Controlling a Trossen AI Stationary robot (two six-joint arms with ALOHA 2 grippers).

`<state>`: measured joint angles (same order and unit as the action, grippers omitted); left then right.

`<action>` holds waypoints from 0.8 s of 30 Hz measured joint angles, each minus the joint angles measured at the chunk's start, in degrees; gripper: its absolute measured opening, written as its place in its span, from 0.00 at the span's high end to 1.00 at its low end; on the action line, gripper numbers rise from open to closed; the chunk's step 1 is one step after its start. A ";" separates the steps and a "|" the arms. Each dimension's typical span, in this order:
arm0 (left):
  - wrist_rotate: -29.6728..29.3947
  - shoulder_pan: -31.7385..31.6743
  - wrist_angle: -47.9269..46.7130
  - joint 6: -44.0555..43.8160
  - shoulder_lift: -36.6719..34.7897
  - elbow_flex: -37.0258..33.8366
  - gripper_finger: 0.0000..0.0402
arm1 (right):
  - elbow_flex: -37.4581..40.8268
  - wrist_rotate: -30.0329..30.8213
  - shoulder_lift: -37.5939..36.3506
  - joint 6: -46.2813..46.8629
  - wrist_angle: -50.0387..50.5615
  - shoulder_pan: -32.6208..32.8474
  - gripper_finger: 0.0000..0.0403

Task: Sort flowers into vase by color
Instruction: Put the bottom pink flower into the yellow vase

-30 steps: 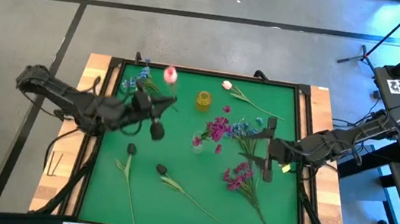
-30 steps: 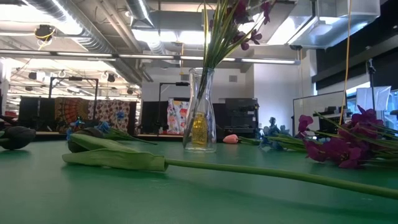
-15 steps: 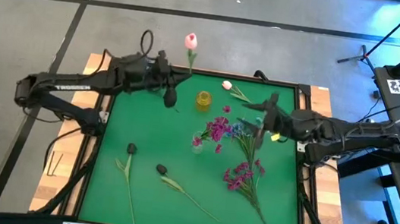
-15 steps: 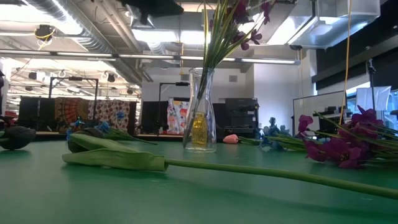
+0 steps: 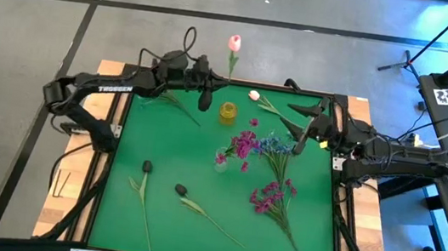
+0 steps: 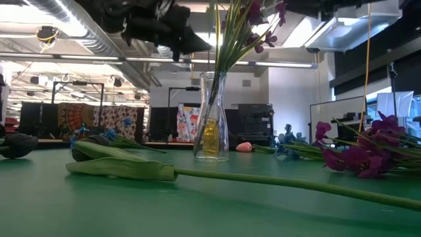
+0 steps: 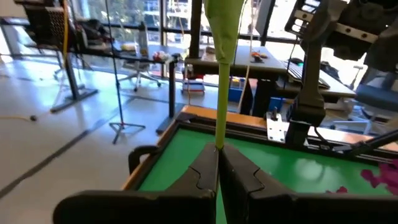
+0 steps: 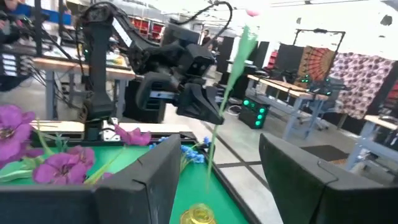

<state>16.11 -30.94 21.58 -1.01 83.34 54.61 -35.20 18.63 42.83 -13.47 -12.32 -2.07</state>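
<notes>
My left gripper (image 5: 205,99) is raised by the table's far edge, just left of the small yellow vase (image 5: 227,111), and is shut on a pink tulip whose bud (image 5: 234,43) stands high above it. My right gripper (image 5: 295,126) hovers open above the blue flowers (image 5: 273,144), touching nothing. A clear vase (image 6: 212,118) at mid table holds magenta flowers (image 5: 243,145). A white-pink tulip (image 5: 255,96), a magenta spray (image 5: 266,198) and two dark buds (image 5: 147,167) (image 5: 181,190) lie flat on the green mat. My left gripper pinches the tulip's green stem (image 7: 219,134) between its two fingers, well below the bud. The fingers come from the table's left and lie across the stem. The tulip is lifted clear and stands nearly upright, bud up, its lower stem (image 8: 208,155) hanging below the fingers above the yellow vase (image 8: 199,214).
Another green stem (image 5: 177,104) lies under my left arm near the far left corner. A dark frame (image 5: 212,79) edges the green mat. The long dark tulip (image 6: 118,164) lies across the near part of the mat. Bare mat shows at the near left.
My left gripper has come down from above the table's left part and swung toward the far edge and rightward, carrying the pink tulip to the yellow vase. My right gripper has moved from above the right side of the mat toward the far edge, above the blue flowers.
</notes>
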 joint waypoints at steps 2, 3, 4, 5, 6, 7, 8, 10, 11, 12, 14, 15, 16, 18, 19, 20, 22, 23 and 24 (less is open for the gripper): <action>1.32 -0.43 0.30 -0.36 1.03 0.00 1.00 | 0.96 -0.81 -0.97 0.70 -0.29 -0.84 0.46; 1.80 -0.50 0.31 -0.42 1.45 0.00 1.00 | 1.40 -0.76 -1.20 1.01 -0.52 -1.21 0.46; 1.99 -0.46 0.52 -0.45 1.83 0.00 1.00 | 1.95 -0.66 -1.23 1.10 -1.07 -1.56 0.46; 2.19 -0.32 0.55 -0.45 2.18 0.00 1.00 | 2.69 -0.55 -1.23 1.26 -2.27 -1.88 0.46; 2.61 -0.14 0.46 -0.48 2.59 0.00 1.00 | 3.71 -0.41 -1.17 1.29 -4.07 -2.21 0.46; 2.85 0.02 0.44 -0.45 2.90 0.00 1.00 | 4.87 -0.35 -1.16 1.30 -5.98 -2.24 0.46; 2.91 0.28 0.45 -0.40 3.21 0.00 1.00 | 6.04 -0.37 -1.16 1.30 -8.22 -2.24 0.46; 2.92 0.62 1.13 -0.24 3.57 0.00 1.00 | 8.04 -0.59 -1.18 1.40 -12.02 -2.24 0.46; 2.95 0.67 1.24 -0.21 3.65 0.00 1.00 | 8.88 -0.30 -1.19 1.41 -13.09 -2.24 0.46; 2.96 0.68 1.29 -0.18 3.67 0.00 1.00 | 9.49 0.11 -1.17 1.41 -13.61 -2.24 0.46; 2.94 0.64 1.25 -0.16 3.67 0.00 1.00 | 10.03 0.99 -1.11 1.79 -13.52 -2.21 0.46; 2.94 0.64 1.25 -0.14 3.67 0.00 1.00 | 10.11 1.26 -1.03 2.15 -13.60 -2.22 0.46; 2.93 0.64 1.27 -0.01 3.68 0.00 1.00 | 10.24 1.28 -0.99 2.47 -13.69 -2.22 0.46; 2.92 0.62 1.25 0.07 3.68 0.00 1.00 | 10.53 1.29 -0.97 2.69 -13.66 -2.22 0.46; 2.92 0.57 1.24 0.08 3.67 0.00 1.00 | 10.67 1.29 -0.97 2.70 -13.66 -2.22 0.46; 2.92 0.57 1.19 0.08 3.68 0.00 1.00 | 10.71 1.29 -0.97 2.72 -13.66 -2.22 0.46; 2.92 0.57 1.04 0.10 3.67 0.00 1.00 | 10.71 1.27 -1.09 2.70 -14.48 -2.10 0.46; 2.92 0.57 0.96 0.10 3.69 0.00 1.00 | 10.71 1.15 -1.42 2.71 -14.69 -2.09 0.46; 2.92 0.57 0.86 0.12 3.69 0.00 1.00 | 10.71 0.53 -1.76 2.72 -14.86 -2.11 0.46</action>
<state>19.03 -30.37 22.44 -0.89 87.02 54.61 -24.49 19.16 41.08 -10.75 -27.17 -4.19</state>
